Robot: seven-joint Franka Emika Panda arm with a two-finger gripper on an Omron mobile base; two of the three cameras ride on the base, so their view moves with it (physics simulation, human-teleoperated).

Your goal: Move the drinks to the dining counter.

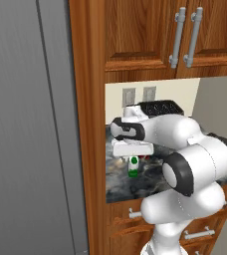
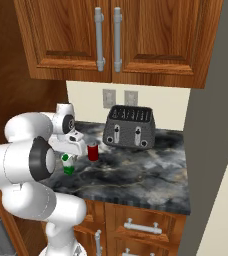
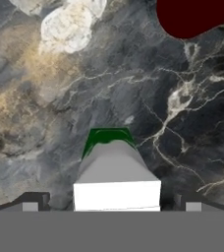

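A: Where was the small white carton with the green base and green dot [image 2: 67, 164] found?

B: It was seen standing upright on the narrow dark marbled worktop [image 2: 136, 170], directly under the white arm's two-finger gripper [image 3: 115, 201]. In the hand view the carton [image 3: 115, 184] was framed between the two dark finger tips [image 3: 33, 202].

A: And how was the pincer held?

B: It was spread wide, with a finger at each side of the carton; no contact with it could be made out.

A: What about the short red cylindrical can [image 2: 93, 151]?

B: It was placed upright just beside the carton, on the side toward the black toaster [image 2: 129, 126] at the wall. From the left base view the carton [image 1: 133, 167] was seen beneath the hand, near the worktop's front edge.
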